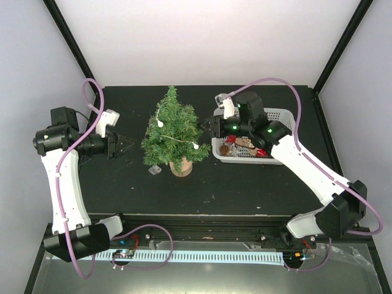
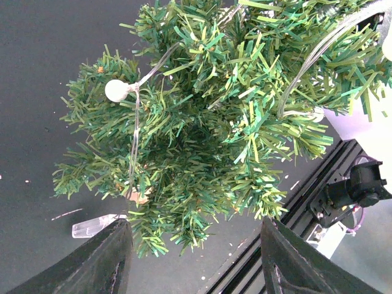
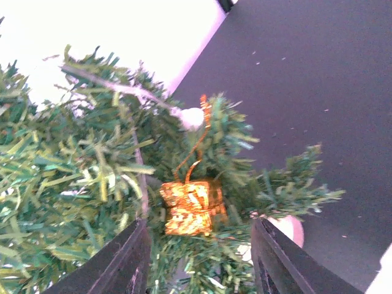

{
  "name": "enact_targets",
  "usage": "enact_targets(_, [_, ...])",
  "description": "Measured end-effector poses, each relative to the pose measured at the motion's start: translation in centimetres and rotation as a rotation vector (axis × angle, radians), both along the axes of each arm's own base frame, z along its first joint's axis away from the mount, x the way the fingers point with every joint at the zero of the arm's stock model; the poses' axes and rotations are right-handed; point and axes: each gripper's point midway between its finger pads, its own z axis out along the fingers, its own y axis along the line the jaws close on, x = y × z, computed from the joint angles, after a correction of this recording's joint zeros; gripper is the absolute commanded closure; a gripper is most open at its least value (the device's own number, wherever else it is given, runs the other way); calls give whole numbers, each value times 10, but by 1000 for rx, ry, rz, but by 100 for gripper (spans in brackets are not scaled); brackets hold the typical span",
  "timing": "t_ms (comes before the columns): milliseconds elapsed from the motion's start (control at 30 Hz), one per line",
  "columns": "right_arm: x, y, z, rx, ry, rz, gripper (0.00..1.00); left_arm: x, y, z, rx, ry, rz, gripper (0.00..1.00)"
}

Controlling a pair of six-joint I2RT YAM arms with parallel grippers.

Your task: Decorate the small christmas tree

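Note:
The small christmas tree (image 1: 173,135) stands mid-table on its tan stump (image 1: 180,166), wound with a clear light string with white bulbs (image 1: 160,123). My left gripper (image 1: 125,146) is open and empty just left of the tree; in the left wrist view its fingers (image 2: 101,260) frame the lower branches (image 2: 214,135) and a bulb (image 2: 116,90). My right gripper (image 1: 207,127) is open at the tree's right side. In the right wrist view a gold gift-box ornament (image 3: 193,207) hangs by its loop from a branch, between the open fingers (image 3: 125,263) and apart from them.
A white basket (image 1: 278,114) with more ornaments (image 1: 245,146) sits right of the tree, under my right arm. A small clear plastic piece (image 1: 155,169) lies by the stump, also in the left wrist view (image 2: 92,225). The table's metal front rail (image 2: 318,184) is close by.

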Motion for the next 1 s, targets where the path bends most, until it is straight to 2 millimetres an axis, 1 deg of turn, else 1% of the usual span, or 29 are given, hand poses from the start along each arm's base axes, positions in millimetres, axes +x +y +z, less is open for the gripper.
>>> enact_targets(133, [15,-19,-1,-19,-1,-79,55,0,0,-1,-1,4,0,42])
enact_targets(200, [29,-36,-9,-45,19,-147,57,0,0,-1,-1,4,0,41])
enact_targets(333, [69,-79,-35,-126,97,-320,58,0,0,-1,4,3,2,41])
enact_targets(400, [91,-95,-53,-170,145,-392,59,0,1,-2,9,4,3,41])
enact_targets(433, [102,-101,-66,-193,171,-422,60,0,1,-1,12,2,5,41])
enact_targets(500, [116,-110,-91,-224,220,-456,62,0,2,-1,19,1,7,41])
enact_targets(600, [136,-120,-136,-261,315,-495,63,0,3,0,31,-5,11,41])
enact_targets(733, [156,-127,-182,-276,400,-535,64,0,4,2,42,-13,13,41])
enact_targets(800, [161,-129,-195,-276,425,-551,64,0,5,1,50,-13,13,41])
enact_targets(867, [165,-130,-204,-273,441,-563,64,0,5,0,56,-9,14,41])
enact_targets(1000, [179,-128,-211,-257,444,-575,65,-1,6,-2,67,-6,13,40])
